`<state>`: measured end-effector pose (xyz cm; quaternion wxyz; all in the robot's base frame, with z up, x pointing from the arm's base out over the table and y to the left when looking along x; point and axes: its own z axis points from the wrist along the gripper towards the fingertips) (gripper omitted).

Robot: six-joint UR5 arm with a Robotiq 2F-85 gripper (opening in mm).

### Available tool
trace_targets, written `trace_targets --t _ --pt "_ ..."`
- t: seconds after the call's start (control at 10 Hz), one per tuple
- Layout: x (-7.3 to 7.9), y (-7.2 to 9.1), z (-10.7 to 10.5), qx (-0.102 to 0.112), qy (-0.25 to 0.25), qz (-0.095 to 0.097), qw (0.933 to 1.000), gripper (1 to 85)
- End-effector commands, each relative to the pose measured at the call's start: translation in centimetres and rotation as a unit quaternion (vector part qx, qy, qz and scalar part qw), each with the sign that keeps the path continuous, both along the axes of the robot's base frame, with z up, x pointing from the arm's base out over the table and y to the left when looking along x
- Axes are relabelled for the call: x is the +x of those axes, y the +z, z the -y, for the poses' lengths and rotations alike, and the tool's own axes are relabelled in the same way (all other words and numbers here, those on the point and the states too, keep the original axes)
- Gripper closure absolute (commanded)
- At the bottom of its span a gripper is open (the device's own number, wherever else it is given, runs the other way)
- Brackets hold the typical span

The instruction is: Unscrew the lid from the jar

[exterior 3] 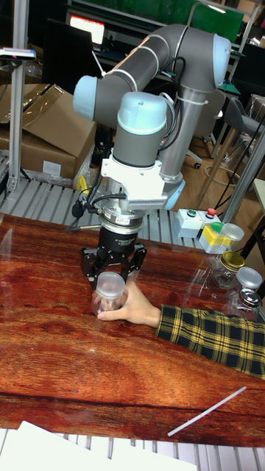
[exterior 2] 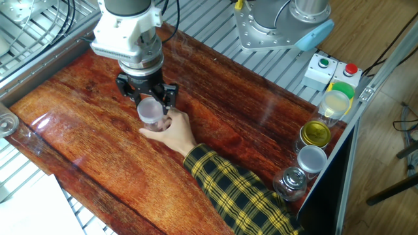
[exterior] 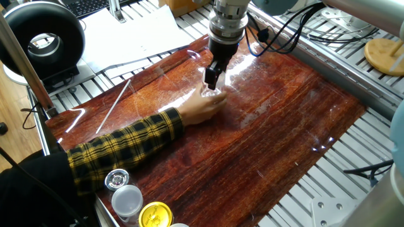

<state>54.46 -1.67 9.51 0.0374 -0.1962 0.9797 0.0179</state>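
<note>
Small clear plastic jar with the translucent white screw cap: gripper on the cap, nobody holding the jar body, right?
Not quite. The gripper is at the translucent white screw cap, but a person's hand in a yellow plaid sleeve steadies the small clear plastic jar on the wooden table. The other fixed view shows it.

A robotics lab: an industrial arm [exterior 3: 158, 66] on an aluminium-slat bench [exterior: 328, 183], emergency button box [exterior 2: 332, 70], cardboard boxes [exterior 3: 51, 132].
</note>
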Motion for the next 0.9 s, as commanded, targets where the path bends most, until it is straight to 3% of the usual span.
trace_targets --t 0.0,0.1,0.3,0.5,0.8 --pt "0.6 0.6 -1.3 0.01 0.049 0.011 0.9987 46.0" --pt "0.9 0.6 -1.3 0.004 0.088 0.02 0.996 46.0" --pt "1.0 0.7 -2.3 0.018 0.162 0.031 0.9861 45.7" --pt "1.2 0.5 -2.2 0.012 0.248 0.048 0.9674 45.3" --pt "0.6 0.1 -1.5 0.001 0.323 0.054 0.945 45.3"
